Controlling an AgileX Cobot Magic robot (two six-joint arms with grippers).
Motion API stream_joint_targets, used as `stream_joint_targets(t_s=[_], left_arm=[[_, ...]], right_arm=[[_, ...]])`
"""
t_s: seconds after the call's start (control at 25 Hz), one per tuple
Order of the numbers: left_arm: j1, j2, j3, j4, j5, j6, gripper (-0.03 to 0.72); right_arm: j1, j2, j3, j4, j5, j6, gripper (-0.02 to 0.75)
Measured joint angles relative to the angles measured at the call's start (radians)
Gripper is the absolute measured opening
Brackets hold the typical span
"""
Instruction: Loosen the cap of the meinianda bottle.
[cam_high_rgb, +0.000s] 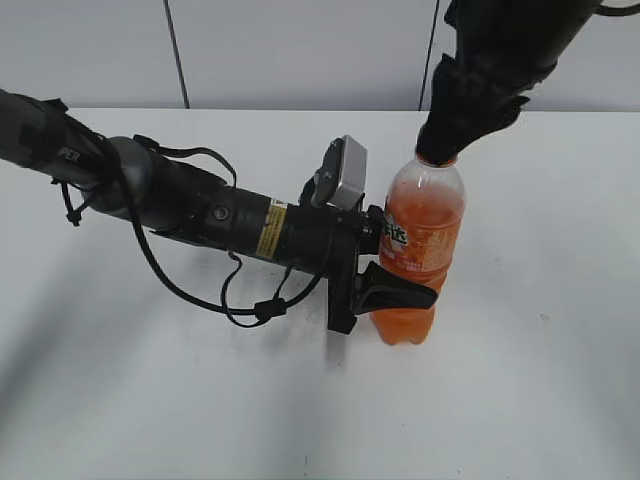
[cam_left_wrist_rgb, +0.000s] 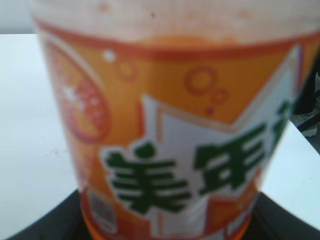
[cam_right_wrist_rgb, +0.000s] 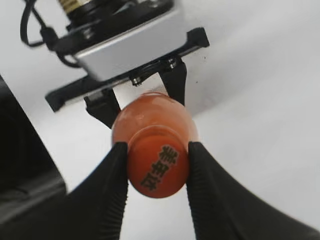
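Note:
The meinianda bottle (cam_high_rgb: 420, 240) stands upright on the white table, full of orange drink, its orange label with green characters on white filling the left wrist view (cam_left_wrist_rgb: 170, 150). My left gripper (cam_high_rgb: 385, 285) is shut on the bottle's body from the left just below the label. My right gripper (cam_high_rgb: 437, 155) comes down from above and is shut on the orange cap (cam_right_wrist_rgb: 157, 167), one black finger on each side. In the exterior view the cap is hidden by the right gripper's fingers.
The white table (cam_high_rgb: 540, 380) spreads around the bottle. The left arm (cam_high_rgb: 180, 205) with its cables lies low across the table's left half. A pale wall stands behind the table's far edge.

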Motion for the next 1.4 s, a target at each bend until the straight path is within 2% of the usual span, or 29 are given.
stream_joint_targets(t_s=[0.16,0.24,0.4,0.6,0.68,0.84,1.04,1.12,1.2,1.28,1.4], left_arm=[[0.0,0.0,0.0,-0.004,0.002,-0.001,0.398],[0.0,0.0,0.0,-0.007,0.004,-0.001,0.398],[-0.001,0.0,0.0,-0.008,0.005,-0.001,0.398],[-0.001,0.0,0.0,-0.008,0.005,-0.001,0.398],[-0.001,0.0,0.0,-0.005,0.003,-0.001,0.398],[0.0,0.0,0.0,-0.002,0.0,-0.001,0.398],[0.0,0.0,0.0,-0.001,0.0,-0.001,0.398],[0.001,0.0,0.0,-0.001,0.0,-0.001,0.398],[0.001,0.0,0.0,-0.001,0.0,-0.001,0.398],[0.001,0.0,0.0,-0.001,0.0,-0.001,0.398],[0.001,0.0,0.0,-0.001,0.0,-0.001,0.398]], right_arm=[[0.003,0.0,-0.002,-0.039,0.0,-0.539,0.272],[0.003,0.0,-0.005,-0.049,0.005,-0.696,0.272],[0.003,0.0,-0.008,-0.048,0.008,-0.784,0.272],[0.003,0.0,-0.008,-0.043,0.008,-0.779,0.281],[0.003,0.0,-0.008,-0.046,0.007,-0.728,0.337],[0.002,-0.031,-0.007,-0.021,0.007,-0.614,0.509],[0.002,-0.108,-0.007,0.079,0.007,-0.488,0.56],[0.002,-0.122,-0.007,0.106,0.007,-0.311,0.564],[0.002,-0.124,-0.007,0.102,0.007,-0.053,0.565],[0.002,-0.124,-0.007,0.054,0.007,0.286,0.564],[0.001,-0.124,-0.007,-0.045,0.008,0.639,0.542]])
